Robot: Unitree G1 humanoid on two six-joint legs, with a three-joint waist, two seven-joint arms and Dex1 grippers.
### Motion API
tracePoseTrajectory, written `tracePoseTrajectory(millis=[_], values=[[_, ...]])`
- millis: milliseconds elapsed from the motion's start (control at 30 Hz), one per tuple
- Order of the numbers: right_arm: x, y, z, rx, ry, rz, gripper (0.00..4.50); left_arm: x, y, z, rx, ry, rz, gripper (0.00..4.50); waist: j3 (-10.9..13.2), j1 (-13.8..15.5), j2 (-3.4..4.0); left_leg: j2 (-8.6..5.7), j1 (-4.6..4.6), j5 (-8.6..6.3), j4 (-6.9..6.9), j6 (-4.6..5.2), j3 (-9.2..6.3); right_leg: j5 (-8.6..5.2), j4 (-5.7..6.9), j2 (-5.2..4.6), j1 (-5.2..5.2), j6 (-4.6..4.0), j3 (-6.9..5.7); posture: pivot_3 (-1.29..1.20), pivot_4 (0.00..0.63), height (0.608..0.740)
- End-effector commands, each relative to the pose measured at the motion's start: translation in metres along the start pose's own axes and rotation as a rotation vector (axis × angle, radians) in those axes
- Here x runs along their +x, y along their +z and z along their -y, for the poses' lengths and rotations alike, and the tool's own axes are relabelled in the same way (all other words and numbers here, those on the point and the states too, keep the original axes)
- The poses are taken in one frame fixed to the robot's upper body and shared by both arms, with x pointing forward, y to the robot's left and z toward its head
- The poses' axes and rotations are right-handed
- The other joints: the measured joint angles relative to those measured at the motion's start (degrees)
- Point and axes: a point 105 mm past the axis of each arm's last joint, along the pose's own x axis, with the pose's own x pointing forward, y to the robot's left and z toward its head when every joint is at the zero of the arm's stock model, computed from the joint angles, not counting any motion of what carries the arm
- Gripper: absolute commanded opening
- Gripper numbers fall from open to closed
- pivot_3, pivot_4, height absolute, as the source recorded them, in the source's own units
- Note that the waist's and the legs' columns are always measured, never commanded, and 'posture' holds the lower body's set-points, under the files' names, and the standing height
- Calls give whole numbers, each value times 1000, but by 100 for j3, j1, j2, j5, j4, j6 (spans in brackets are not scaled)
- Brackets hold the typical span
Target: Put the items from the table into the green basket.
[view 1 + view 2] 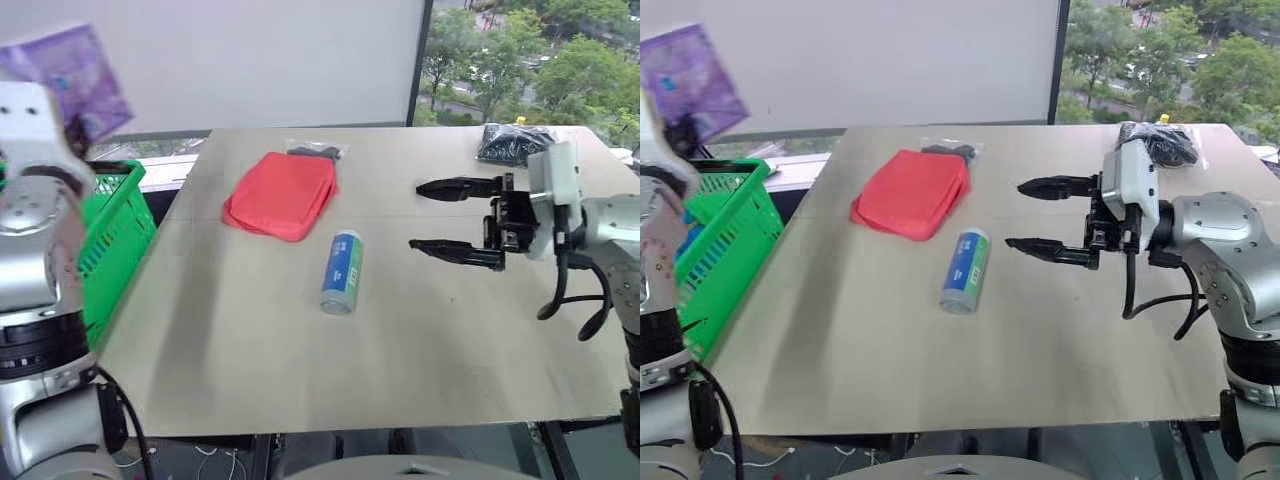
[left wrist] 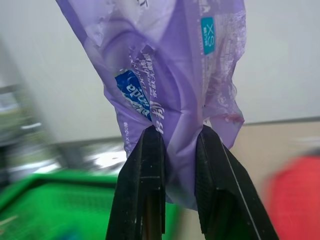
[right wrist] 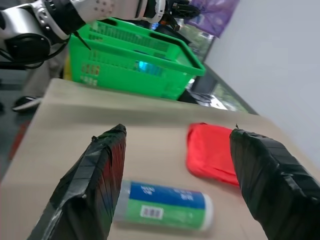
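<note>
The left tool [image 2: 172,170] pinches a crinkled purple plastic pack [image 2: 165,70] held above the bright green lattice basket [image 1: 115,230]. The right tool [image 1: 1040,218] gapes empty above the beige counter [image 1: 400,330], beside the blue-green labelled can [image 1: 342,272].

- The left arm [image 1: 35,300] is built of rounded silver-grey housings, with a black ribbed ring between two of its segments and a white block at its upper end.
- A black cable [image 1: 125,420] loops out from the lower part of that arm.
- The left tool [image 2: 172,190] has two flat black fingers [image 2: 145,190], each with a fine seam down its length.
- The right arm [image 1: 1230,250] has a smooth silver-grey shell and a white boxy wrist housing [image 1: 1132,185].
- Black cables [image 1: 1160,300] hang in loops under the right wrist.
- The right tool [image 1: 1050,218] carries two long, tapered black fingers [image 3: 92,190] with a matte, wrapped-looking surface.
</note>
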Motion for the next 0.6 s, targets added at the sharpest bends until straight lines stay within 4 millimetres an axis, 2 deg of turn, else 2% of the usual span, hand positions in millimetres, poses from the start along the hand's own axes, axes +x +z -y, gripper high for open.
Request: tracePoseTrajectory(millis=[33,200,267,300,433,500,567,600], values=[[4,13,0,-50,26,52,3482,-6,10,-34,91,211,61,202,-6,94,-9,-6,-19,0,2,-1,0,2,8,-9,-22,-2,-7,206,0,740],[4,22,-2,-46,53,116,3482,-14,-26,-53,59,329,-66,202,-22,291,-34,-25,-95,1,16,-1,-27,2,20,-32,-82,-3,-38,206,0,740],[4,23,-1,-42,55,115,3546,-14,-38,-56,31,331,-109,1207,-25,362,-39,-29,-110,1,31,-1,-31,3,37,-36,-95,-4,-46,214,0,740],[4,22,-1,-41,57,109,3546,-13,-42,-56,38,330,-129,1437,-26,377,-41,-29,-113,1,34,-1,-34,3,38,-38,-95,-4,-52,214,0,740],[2,18,1,-34,47,81,3546,-13,-31,-60,91,384,-70,3246,-35,406,-54,-31,-115,5,37,-7,-39,5,42,-44,-92,-7,-61,213,0,740],[-1,17,2,-25,26,78,3546,-9,-15,-43,41,309,6,4210,-37,422,-57,-31,-114,6,37,-10,-39,8,45,-46,-92,-11,-63,215,0,740],[-7,16,1,-11,2,66,3546,-6,5,-5,8,130,89,4210,-42,495,-64,-31,-113,9,37,-14,-41,9,50,-47,-92,-13,-65,215,0,740],[-11,14,0,-3,-14,48,3546,-6,7,20,-61,1,86,4210,-45,518,-65,-30,-114,10,38,-16,-45,10,50,-47,-91,-14,-70,215,0,740]])
